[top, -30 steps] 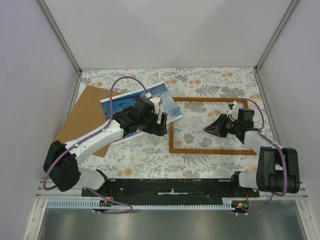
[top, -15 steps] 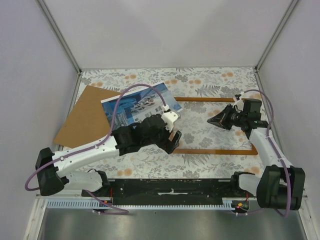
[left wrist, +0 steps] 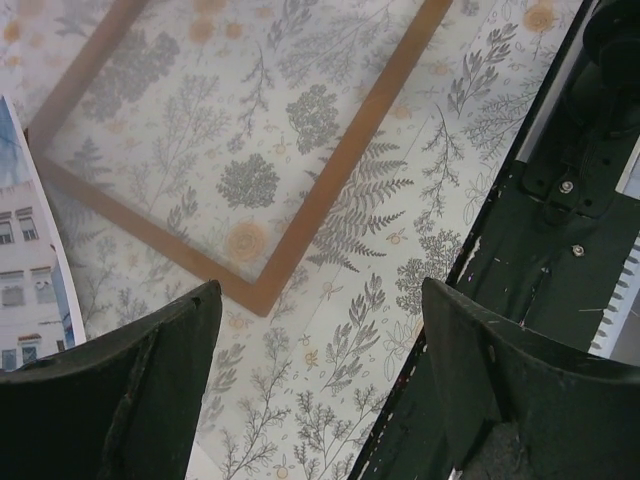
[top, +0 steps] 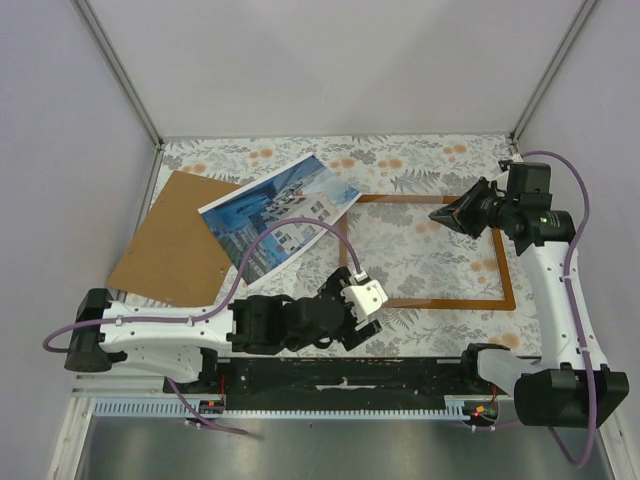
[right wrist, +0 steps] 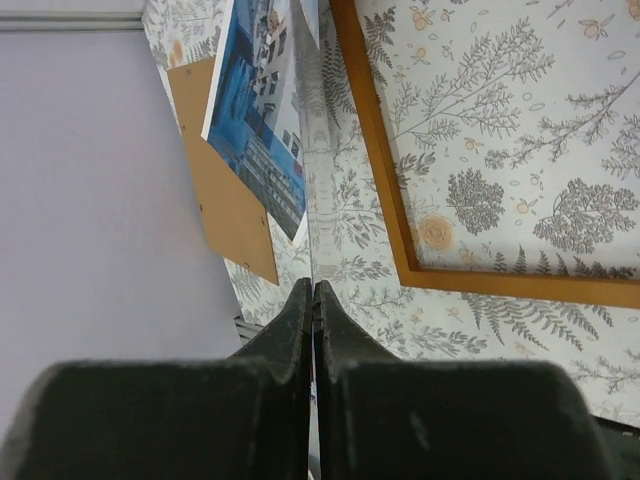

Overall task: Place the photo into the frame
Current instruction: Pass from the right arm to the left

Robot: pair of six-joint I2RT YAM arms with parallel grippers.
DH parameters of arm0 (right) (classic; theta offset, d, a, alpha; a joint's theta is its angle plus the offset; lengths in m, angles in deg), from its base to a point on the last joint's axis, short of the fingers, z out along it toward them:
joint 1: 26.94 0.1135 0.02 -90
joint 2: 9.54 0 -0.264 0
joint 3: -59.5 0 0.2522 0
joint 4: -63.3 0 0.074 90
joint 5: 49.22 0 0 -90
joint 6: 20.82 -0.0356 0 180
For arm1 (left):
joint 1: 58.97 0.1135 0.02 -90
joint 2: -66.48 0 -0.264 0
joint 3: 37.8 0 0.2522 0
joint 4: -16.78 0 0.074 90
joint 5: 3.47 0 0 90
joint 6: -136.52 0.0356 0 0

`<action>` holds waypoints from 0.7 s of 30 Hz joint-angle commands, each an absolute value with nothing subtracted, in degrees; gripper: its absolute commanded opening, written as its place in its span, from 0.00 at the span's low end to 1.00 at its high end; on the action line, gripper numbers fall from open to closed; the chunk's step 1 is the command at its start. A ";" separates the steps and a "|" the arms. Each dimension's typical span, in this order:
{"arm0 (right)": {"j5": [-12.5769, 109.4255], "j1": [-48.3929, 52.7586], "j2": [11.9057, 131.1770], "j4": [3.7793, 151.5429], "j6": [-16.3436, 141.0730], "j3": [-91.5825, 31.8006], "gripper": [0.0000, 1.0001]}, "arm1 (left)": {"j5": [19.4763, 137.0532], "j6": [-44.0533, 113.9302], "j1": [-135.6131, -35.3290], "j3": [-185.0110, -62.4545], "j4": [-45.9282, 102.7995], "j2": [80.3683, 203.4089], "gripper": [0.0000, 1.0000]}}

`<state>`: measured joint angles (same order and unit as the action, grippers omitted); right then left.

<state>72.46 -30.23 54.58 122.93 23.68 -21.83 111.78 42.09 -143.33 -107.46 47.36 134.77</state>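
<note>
Now left tool [top: 366, 298] withdrawn from photo [top: 280, 212], gaping, empty; right tool [top: 447, 214] lifted, clamped shut.

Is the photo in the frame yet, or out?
Out. The photo lies face up left of the frame, partly on the brown board; inside the frame only tablecloth shows.

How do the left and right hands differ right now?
The left hand is open, fingers wide apart; the right hand is shut, fingertips pressed together. The left hand is raised by the frame's near-left corner, close to the arm bases; the right hand is over its far-right part. Neither touches the photo.
</note>
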 commanded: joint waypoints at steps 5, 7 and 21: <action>70.14 -29.06 55.93 131.55 18.47 -28.43 0.00 | 119.22 49.77 -146.95 -107.20 38.98 135.12 0.88; 69.53 -28.44 56.64 132.61 17.50 -29.92 0.00 | 120.18 50.91 -147.47 -106.32 37.40 135.65 0.88; 68.91 -24.75 57.70 135.86 11.44 -36.17 0.00 | 138.10 61.80 -149.94 -101.75 21.60 141.45 0.88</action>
<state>68.75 -24.94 58.03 134.17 14.33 -32.76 128.07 55.25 -148.99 -103.79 32.56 140.39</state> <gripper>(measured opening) 0.007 0.892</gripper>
